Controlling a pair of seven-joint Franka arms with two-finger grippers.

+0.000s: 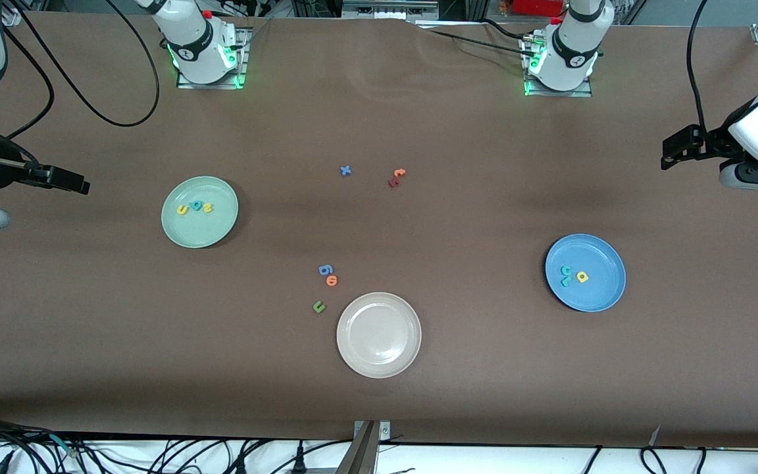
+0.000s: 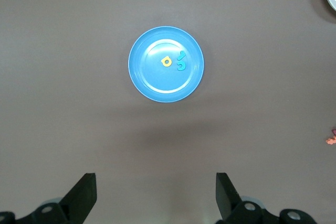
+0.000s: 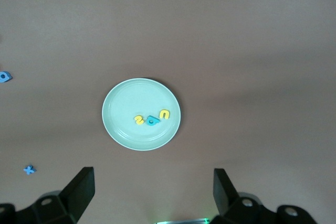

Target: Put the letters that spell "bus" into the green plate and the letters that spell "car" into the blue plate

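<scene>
Three plates sit on the table (image 1: 458,131): the green plate (image 1: 185,234) toward the right arm's end, the blue plate (image 1: 606,289) toward the left arm's end, and a beige plate (image 1: 379,359) between them, nearest the front camera. The green plate holds three letters in a tight row: yellow u (image 1: 183,210), teal b (image 1: 197,205), yellow s (image 1: 208,208), the b touching its neighbours. The blue plate holds three letters too: yellow a (image 1: 581,277) beside teal c (image 1: 566,270) and teal r (image 1: 566,280), the two teal ones touching. The beige plate holds nothing. Six loose letters lie on the table: a blue x (image 1: 345,170), an orange letter (image 1: 399,173) touching a red letter (image 1: 393,182), then nearer the camera a blue g (image 1: 325,269) touching an orange o (image 1: 331,280), and a green u (image 1: 318,306) just beside the beige plate. Two arms, both waiting up in the air. The left gripper (image 1: 667,155) hangs over bare table at the left arm's end, jaws wide apart, holding nothing. The right gripper (image 1: 83,185) hangs over bare table at the right arm's end, jaws likewise apart and holding nothing. The surface is a plain brown mat, slightly rippled between the bases. Black cables trail along the table's edges.
</scene>
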